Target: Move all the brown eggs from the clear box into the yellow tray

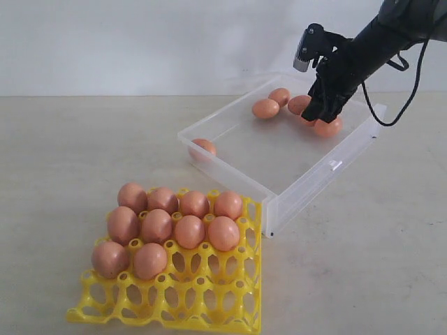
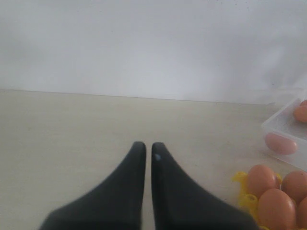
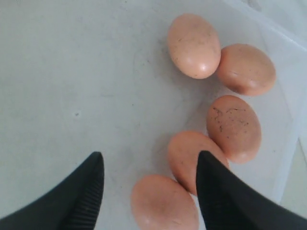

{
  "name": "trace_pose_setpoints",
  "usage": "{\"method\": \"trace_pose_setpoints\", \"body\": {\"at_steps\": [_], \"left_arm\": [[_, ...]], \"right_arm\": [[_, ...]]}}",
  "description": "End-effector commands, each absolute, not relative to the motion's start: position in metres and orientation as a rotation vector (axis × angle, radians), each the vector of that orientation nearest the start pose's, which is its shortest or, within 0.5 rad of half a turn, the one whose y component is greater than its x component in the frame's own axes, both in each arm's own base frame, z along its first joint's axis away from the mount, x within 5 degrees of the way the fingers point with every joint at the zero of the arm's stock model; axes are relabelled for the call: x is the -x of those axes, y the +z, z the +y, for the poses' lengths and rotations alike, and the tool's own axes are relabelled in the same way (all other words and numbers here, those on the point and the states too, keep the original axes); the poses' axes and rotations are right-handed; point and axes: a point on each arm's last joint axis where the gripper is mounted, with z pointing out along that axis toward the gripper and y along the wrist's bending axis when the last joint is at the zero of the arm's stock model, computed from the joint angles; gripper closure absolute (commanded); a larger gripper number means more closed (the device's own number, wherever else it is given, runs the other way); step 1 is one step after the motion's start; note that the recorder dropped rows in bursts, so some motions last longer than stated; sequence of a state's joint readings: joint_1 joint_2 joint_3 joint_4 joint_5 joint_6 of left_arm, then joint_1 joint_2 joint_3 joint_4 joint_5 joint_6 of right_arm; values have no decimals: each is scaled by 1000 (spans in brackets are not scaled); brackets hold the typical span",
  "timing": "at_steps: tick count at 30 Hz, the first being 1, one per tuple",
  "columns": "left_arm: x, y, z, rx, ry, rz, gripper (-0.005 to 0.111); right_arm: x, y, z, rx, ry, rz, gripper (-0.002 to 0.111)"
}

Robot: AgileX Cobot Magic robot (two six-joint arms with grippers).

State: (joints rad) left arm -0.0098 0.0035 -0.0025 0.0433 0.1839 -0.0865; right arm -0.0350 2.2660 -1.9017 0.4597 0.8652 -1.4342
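Surface: a pale beige table against a plain white wall.
Yellow tray: nearest to you, the yellow tray holds ten brown eggs in its back cups. The front cups are bare.
Left gripper: the left gripper is well above the table beside the tray, with its fingers pressed almost together and nothing between them.
Clear box: the clear box sits just behind the tray, its corner close to the tray's edge.
Lone egg: one egg rests in the box's near-left corner, well apart from the others.
Far cluster: five eggs huddle at the far side, several of them touching.
Right gripper: the right gripper hangs over that cluster with its jaws half open, gripping nothing.
Your next move: the right arm is the nearer one. The closest egg lies straight below, between the fingers, but its long axis is cut off from view. A neighbour egg touches it and sits partly under one fingertip — expect a nudge there.
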Motion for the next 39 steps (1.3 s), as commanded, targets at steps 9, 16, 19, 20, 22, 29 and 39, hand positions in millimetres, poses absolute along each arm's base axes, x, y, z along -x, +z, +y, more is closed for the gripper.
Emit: {"method": "trace_pose_setpoints", "body": {"at_steps": [9, 16, 19, 20, 22, 29, 39], "left_arm": [[-56, 197, 0, 39, -30, 1662, 103], [-56, 197, 0, 39, -30, 1662, 103], [-56, 197, 0, 39, -30, 1662, 103], [-56, 197, 0, 39, -30, 1662, 103], [-56, 197, 0, 39, -30, 1662, 103], [-56, 197, 0, 39, -30, 1662, 103], [-56, 197, 0, 39, -30, 1662, 103]], "right_arm": [[-498, 187, 17, 1700, -241, 2075, 60], [-500, 178, 14, 1719, -275, 2101, 60], [-500, 172, 14, 1733, -272, 2110, 60], [-501, 169, 13, 1736, -272, 2112, 60], [-502, 164, 13, 1737, -276, 2113, 60], [-510, 154, 12, 1704, -333, 2081, 60], [-511, 136, -1, 1616, -326, 2203, 60]]}}
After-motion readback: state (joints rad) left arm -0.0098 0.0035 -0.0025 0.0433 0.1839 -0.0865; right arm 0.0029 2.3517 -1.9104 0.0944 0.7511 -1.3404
